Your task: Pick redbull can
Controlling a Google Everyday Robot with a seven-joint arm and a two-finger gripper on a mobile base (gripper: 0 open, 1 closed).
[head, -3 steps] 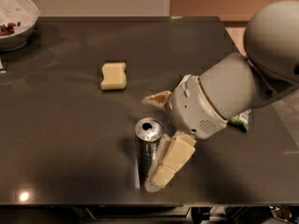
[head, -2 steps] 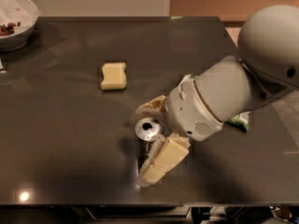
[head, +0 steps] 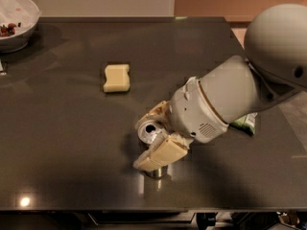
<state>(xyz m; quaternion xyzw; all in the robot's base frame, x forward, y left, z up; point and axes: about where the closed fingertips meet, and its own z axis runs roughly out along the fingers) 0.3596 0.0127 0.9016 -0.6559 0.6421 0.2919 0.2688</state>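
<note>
step in hand: closing the grasp, lift not yet done. the gripper (head: 147,143) is low over the table (head: 72,143) at about 6 o'clock of the tabletop, near the front edge, with its arm (head: 225,99) coming in from 3 o'clock. the redbull can (head: 151,130) stands upright there, base on the table, open top showing. we see one of the tan fingers (head: 163,153) crossing the can's near side and the other hugging its far rim at 12 o'clock, so we judge the end effector around the can but still closing, not yet clamped on it. the next move calls for a straight lift up without tipping the slim can. containers: a white bowl (head: 19,40) at 10 o'clock, far corner, holds a few dark reddish bits (head: 6,30), which we can't identify. a green snack bag (head: 245,123) at 3 o'clock of the can is half hidden behind the arm. a yellow sponge (head: 116,78) lies at 11 o'clock of the can, well apart.
</note>
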